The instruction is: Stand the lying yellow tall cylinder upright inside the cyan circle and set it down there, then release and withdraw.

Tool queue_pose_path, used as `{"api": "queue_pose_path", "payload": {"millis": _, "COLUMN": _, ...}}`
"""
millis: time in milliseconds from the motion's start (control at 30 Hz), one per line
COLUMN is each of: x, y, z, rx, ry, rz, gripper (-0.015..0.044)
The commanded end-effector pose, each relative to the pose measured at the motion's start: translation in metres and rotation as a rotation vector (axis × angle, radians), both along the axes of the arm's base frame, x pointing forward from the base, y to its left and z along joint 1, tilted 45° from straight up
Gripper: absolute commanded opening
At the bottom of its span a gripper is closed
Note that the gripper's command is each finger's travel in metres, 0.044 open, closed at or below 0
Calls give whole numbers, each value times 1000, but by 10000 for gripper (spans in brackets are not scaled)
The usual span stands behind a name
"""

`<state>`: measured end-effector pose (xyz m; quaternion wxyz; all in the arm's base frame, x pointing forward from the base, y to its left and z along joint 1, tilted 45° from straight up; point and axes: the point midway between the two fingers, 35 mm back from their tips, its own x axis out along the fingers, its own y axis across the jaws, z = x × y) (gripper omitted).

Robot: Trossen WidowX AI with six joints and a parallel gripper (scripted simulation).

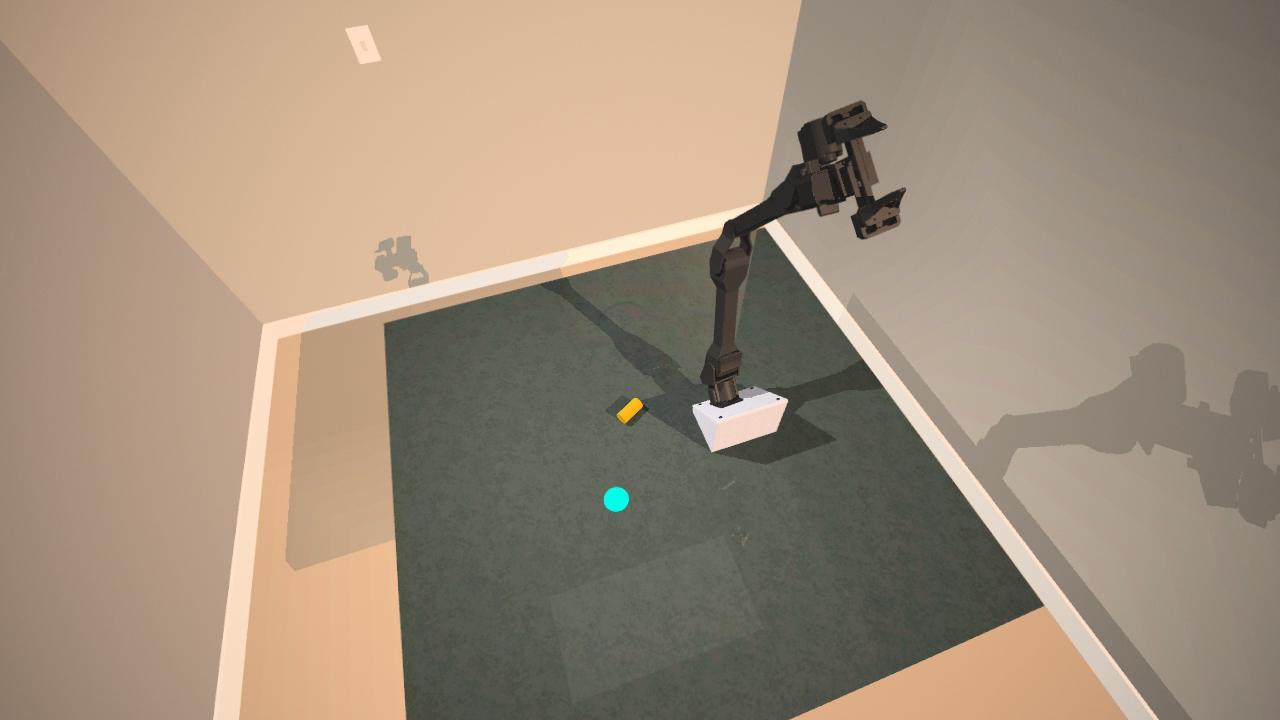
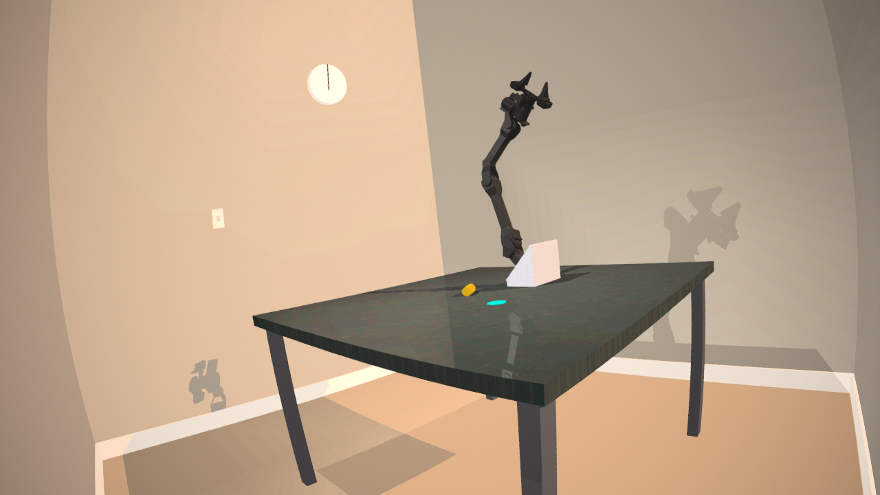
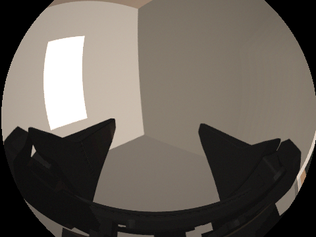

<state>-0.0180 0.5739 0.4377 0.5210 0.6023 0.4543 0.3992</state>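
The yellow cylinder (image 1: 630,410) (image 2: 469,289) lies on its side on the dark table, outside the circle. The cyan circle (image 1: 615,499) (image 2: 496,302) is a flat disc on the table top, with nothing on it. My gripper (image 1: 896,157) (image 2: 537,77) (image 3: 158,126) is open and empty, its fingers wide apart. It is raised high above the table, far from the cylinder, and points up and away from it. Neither the cylinder nor the circle shows in the wrist view.
The white wedge-shaped base block (image 1: 750,424) (image 2: 545,263) stands at the foot of the arm, a little way from the cylinder. The dark table (image 1: 483,573) (image 2: 381,332) bears the block, the cylinder and the circle. Walls stand around the table.
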Motion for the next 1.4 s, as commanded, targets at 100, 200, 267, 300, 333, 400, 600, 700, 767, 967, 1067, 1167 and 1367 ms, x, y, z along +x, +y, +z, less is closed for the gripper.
{"api": "queue_pose_path", "payload": {"millis": 100, "x": 35, "y": -1, "z": -21, "rx": -99, "ry": -72, "rz": -66, "gripper": 309}}
{"api": "queue_pose_path", "payload": {"millis": 200, "x": 77, "y": -8, "z": -47, "rx": -225, "ry": -152, "rz": -137, "gripper": 309}}
{"api": "queue_pose_path", "payload": {"millis": 267, "x": 104, "y": -15, "z": -63, "rx": -313, "ry": -201, "rz": -181, "gripper": 309}}
{"api": "queue_pose_path", "payload": {"millis": 300, "x": 118, "y": -20, "z": -72, "rx": -357, "ry": -224, "rz": -202, "gripper": 309}}
{"api": "queue_pose_path", "payload": {"millis": 333, "x": 131, "y": -25, "z": -80, "rx": -403, "ry": -246, "rz": -221, "gripper": 309}}
{"api": "queue_pose_path", "payload": {"millis": 400, "x": 157, "y": -36, "z": -97, "rx": -495, "ry": -287, "rz": -257, "gripper": 309}}
{"api": "queue_pose_path", "payload": {"millis": 600, "x": 228, "y": -83, "z": -144, "rx": -786, "ry": -386, "rz": -338, "gripper": 309}}
{"api": "queue_pose_path", "payload": {"millis": 700, "x": 259, "y": -113, "z": -166, "rx": -937, "ry": -421, "rz": -361, "gripper": 309}}
{"api": "queue_pose_path", "payload": {"millis": 767, "x": 277, "y": -134, "z": -180, "rx": -1038, "ry": -438, "rz": -368, "gripper": 309}}
{"api": "queue_pose_path", "payload": {"millis": 967, "x": 322, "y": -207, "z": -219, "rx": -1343, "ry": -459, "rz": -353, "gripper": 309}}
{"api": "queue_pose_path", "payload": {"millis": 1067, "x": 337, "y": -246, "z": -236, "rx": -1493, "ry": -452, "rz": -322, "gripper": 309}}
{"api": "queue_pose_path", "payload": {"millis": 1167, "x": 348, "y": -286, "z": -252, "rx": -1638, "ry": -434, "rz": -274, "gripper": 309}}
{"api": "queue_pose_path", "payload": {"millis": 1367, "x": 356, "y": -367, "z": -278, "rx": -1904, "ry": -361, "rz": -129, "gripper": 309}}
